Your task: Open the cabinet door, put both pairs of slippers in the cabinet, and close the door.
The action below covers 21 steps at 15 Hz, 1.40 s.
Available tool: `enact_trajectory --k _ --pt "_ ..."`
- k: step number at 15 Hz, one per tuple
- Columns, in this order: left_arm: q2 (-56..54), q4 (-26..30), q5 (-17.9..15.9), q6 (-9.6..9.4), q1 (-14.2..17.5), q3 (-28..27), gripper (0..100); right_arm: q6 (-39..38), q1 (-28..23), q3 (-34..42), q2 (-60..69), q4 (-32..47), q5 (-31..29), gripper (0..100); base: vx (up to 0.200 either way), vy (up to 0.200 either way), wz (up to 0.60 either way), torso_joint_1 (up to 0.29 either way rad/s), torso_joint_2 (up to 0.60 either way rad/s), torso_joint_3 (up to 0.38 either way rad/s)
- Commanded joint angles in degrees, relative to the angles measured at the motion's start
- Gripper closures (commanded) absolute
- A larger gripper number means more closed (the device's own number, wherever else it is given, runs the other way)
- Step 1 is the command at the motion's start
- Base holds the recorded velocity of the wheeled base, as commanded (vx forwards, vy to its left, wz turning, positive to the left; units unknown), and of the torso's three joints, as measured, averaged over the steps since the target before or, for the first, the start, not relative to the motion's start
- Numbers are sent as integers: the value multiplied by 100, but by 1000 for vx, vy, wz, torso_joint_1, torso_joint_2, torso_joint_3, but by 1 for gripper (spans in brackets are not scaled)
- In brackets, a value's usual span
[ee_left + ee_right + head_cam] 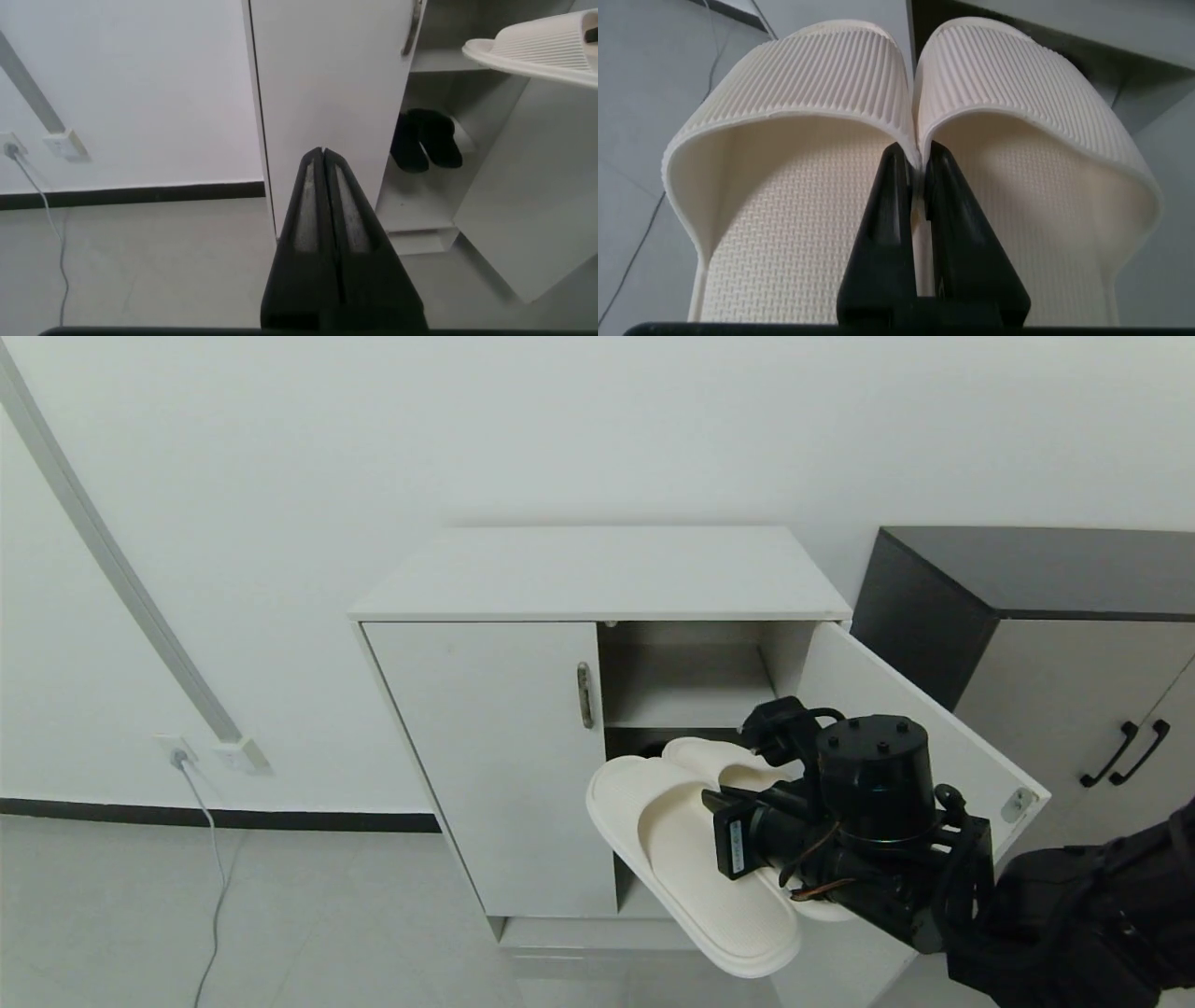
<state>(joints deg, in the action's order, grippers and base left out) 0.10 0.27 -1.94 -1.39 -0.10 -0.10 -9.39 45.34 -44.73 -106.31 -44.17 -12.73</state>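
cream slippers, heels cut off

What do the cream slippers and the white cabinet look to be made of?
Cream ribbed slippers: likely soft moulded foam or rubber, matte, with ridged straps and textured footbeds. White cabinet: probably laminated board, smooth flat matte panels; its handle looks metal.

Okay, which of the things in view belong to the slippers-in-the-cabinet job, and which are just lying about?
Part of the job:
- white cabinet and its open right door
- white slippers, clamped in the right pincer
- black slippers, already on a lower shelf inside

Just lying about:
- dark cabinet beside it
- wall socket and its cable
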Motion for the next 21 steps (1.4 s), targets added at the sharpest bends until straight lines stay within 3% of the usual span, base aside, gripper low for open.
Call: enact_trajectory --k 1,11,21 --pt "-1 0 0 -2 10 1 100 -2 1 8 -21 -4 -2 100 0 0 0 -193 510 330" --pt "-1 0 0 -2 1 1 100 7 1 34 -21 -4 7 100 0 0 0 -149 482 332" --pt "-1 0 0 16 1 1 100 -2 1 52 -21 -4 7 100 0 0 0 -40 389 343"
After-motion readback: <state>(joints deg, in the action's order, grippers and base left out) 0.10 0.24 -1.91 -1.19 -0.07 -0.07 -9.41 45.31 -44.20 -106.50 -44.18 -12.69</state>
